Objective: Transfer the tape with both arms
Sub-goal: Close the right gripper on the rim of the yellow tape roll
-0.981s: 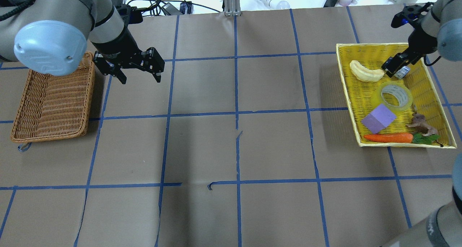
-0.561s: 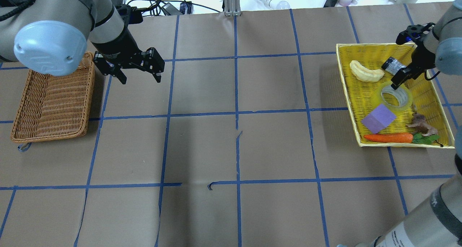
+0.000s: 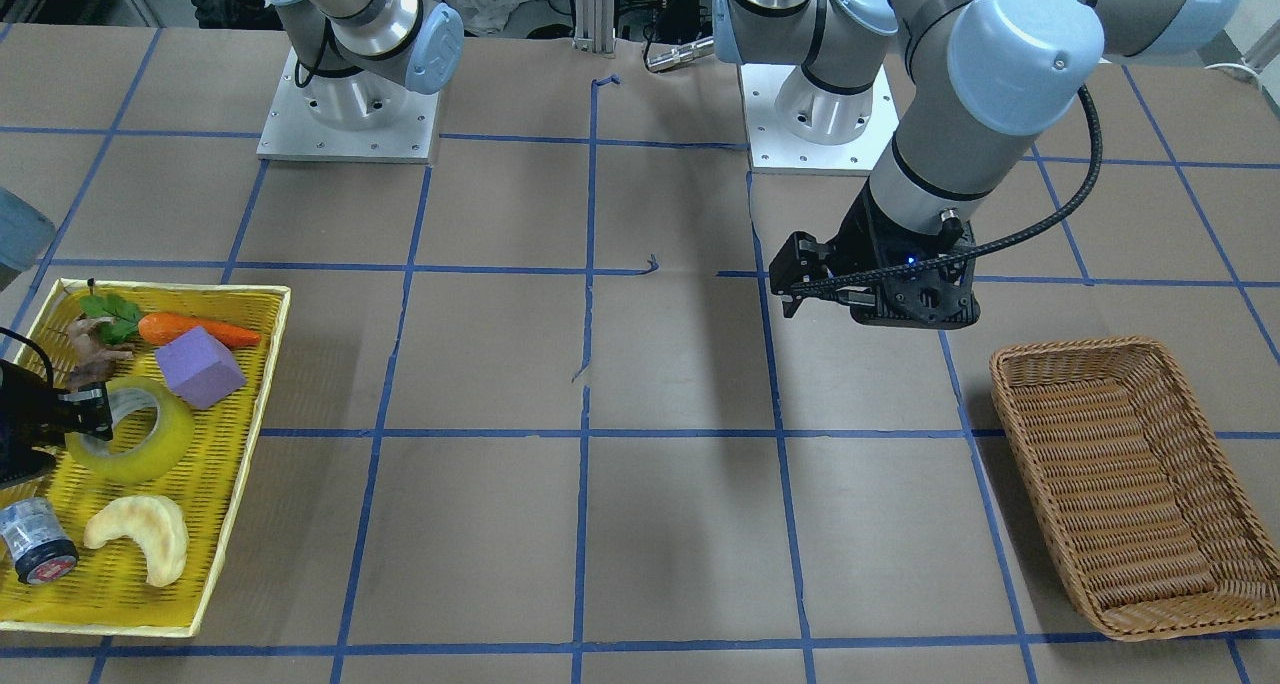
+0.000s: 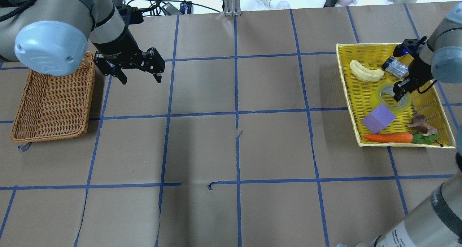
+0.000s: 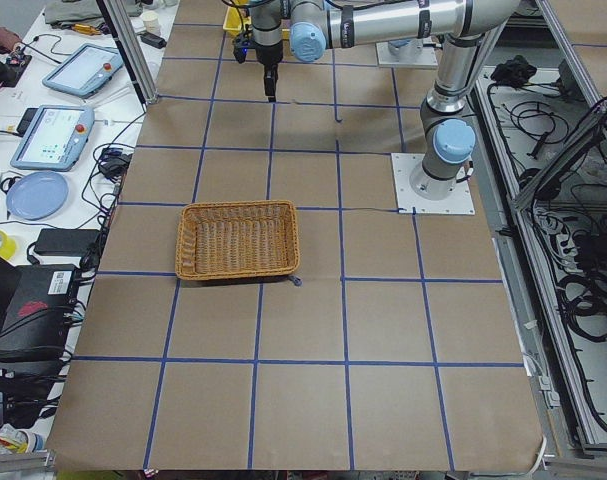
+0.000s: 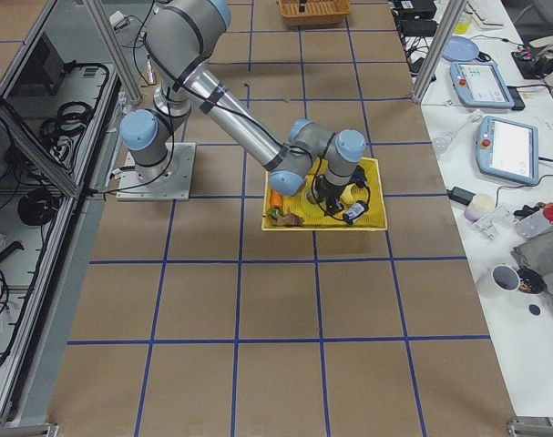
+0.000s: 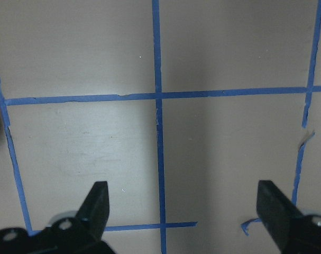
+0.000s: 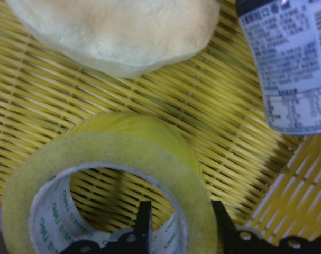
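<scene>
The tape point(image 4: 384, 99), a glossy yellow roll with a grey-white core, lies flat in the yellow tray point(image 4: 345, 91). It also shows in the front view point(image 3: 150, 449) and the right wrist view point(image 8: 97, 153). My right gripper point(image 4: 399, 93) is down on it. In the right wrist view the gripper point(image 8: 181, 222) has one finger inside the ring and one outside, still closing on the roll's wall. My left gripper point(image 4: 141, 80) hangs open and empty above the table beside the wicker basket point(image 4: 50, 99). The left wrist view point(image 7: 184, 201) shows only bare paper between its fingers.
The tray also holds a pale bread piece point(image 4: 365, 72), a grey cylinder point(image 4: 395, 67), a purple block point(image 4: 378, 118), a carrot point(image 4: 388, 138) and a brown figure point(image 4: 420, 126). The wicker basket point(image 3: 1130, 484) holds nothing. Brown paper with blue tape lines covers the table.
My right gripper has moved from beside the grey cylinder toward the robot and down onto the tape, with its fingers now around the roll's wall. The left arm has not moved.
</scene>
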You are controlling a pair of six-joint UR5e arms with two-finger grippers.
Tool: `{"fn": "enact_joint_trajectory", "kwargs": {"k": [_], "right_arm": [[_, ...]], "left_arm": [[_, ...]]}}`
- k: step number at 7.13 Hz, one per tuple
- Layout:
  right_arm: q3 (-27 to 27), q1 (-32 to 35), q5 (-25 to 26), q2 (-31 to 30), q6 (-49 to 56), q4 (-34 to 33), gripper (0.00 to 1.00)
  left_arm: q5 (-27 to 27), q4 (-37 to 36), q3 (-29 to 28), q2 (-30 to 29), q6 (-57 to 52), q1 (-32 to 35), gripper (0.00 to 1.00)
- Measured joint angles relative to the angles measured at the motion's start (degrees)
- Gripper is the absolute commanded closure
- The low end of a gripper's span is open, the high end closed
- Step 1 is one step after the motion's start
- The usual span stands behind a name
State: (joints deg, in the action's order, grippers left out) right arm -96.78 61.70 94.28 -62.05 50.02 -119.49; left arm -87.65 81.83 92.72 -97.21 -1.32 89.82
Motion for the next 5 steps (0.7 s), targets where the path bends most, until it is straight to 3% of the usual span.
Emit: {"fn": "enact_joint_trajectory", "kwargs": {"k": [2,5], "right_arm": [[1.62,0.03,0.16,-1.08,-0.15,0.91,1.00],[8.49,2.79,-0.51,-2.51,-1.52,5.67,1.00]], "left_arm": [[0.02,0.00,-0.03,0.00,0.00,0.01,0.00],[-0.07,0.00,-0.05,0.19,0.06,0.06,0.00]]}}
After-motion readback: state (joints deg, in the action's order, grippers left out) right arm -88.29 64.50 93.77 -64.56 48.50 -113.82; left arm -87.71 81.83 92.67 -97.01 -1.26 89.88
